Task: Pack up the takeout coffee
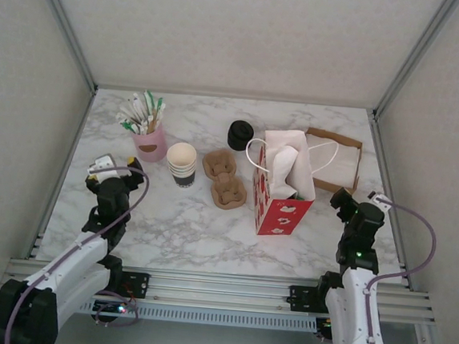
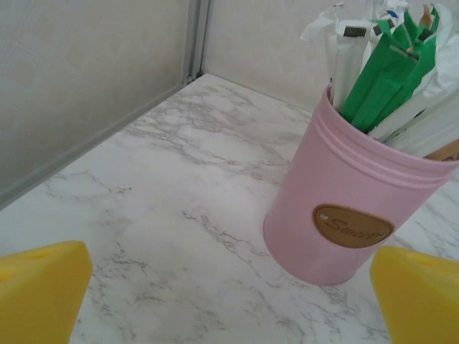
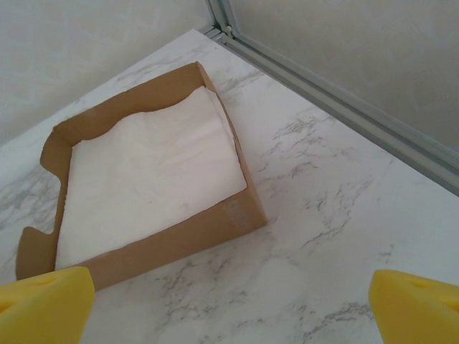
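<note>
Left fingers [image 2: 39, 294] (partly cropped) spread, empty.

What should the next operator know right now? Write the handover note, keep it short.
Left gripper: open, empty, facing the pink canister.
Right gripper: open, empty, facing the napkin tray.
Cup stack and black lids stand on the table, left of the red bag, which is upright and open.
Done: a napkin visibly packed.
Left: take a cup, lid it, bag it.
</note>
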